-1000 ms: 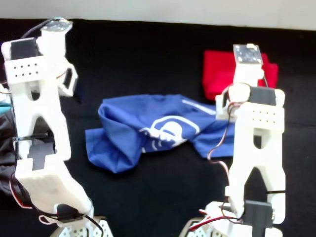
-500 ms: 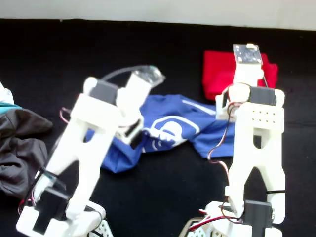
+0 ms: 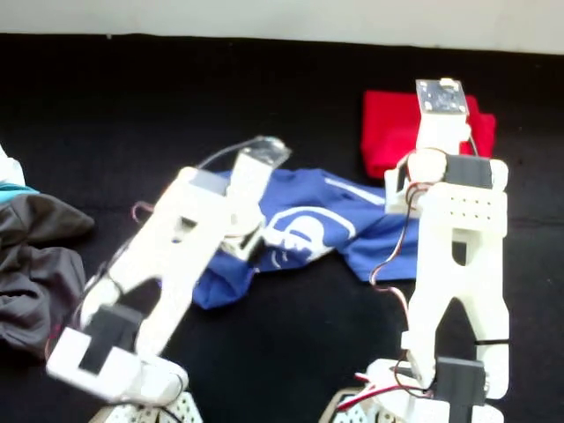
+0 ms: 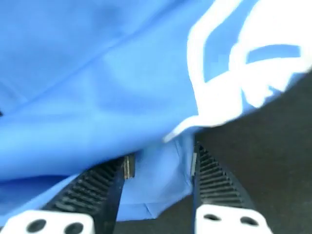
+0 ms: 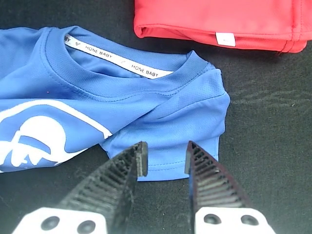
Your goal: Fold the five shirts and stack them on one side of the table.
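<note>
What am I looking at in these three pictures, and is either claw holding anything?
Two robot arms stand at a black table. One picture looks down from a fixed camera; the other two come from a camera on each arm's wrist. A crumpled blue shirt lies mid-table, a folded red shirt farther back, dark clothes heaped at the edge. The left gripper is open with blue cloth between its fingers; the right gripper hangs open above the shirt's sleeve. Nothing is gripped.
</note>
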`<action>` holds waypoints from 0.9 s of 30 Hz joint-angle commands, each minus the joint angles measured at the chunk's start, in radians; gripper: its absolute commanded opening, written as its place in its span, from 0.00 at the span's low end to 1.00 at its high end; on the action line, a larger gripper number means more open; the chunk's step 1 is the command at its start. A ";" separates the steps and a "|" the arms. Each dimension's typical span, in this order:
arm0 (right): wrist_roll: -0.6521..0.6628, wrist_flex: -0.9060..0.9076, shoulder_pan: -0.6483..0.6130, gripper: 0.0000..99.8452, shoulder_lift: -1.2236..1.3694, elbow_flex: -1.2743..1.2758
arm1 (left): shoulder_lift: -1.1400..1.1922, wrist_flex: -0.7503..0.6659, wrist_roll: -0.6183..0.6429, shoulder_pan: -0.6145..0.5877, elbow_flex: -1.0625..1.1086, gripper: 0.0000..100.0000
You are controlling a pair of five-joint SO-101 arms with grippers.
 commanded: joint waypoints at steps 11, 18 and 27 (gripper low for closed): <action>0.008 0.005 -0.010 0.14 -0.038 0.002 | 0.143 0.307 0.000 -0.271 -0.510 0.02; 0.006 0.008 -0.010 0.14 -0.039 0.002 | 0.136 0.491 0.000 -0.292 -0.605 0.01; 0.005 0.005 -0.010 0.14 -0.033 0.004 | 0.147 0.477 0.068 -0.125 -0.542 0.21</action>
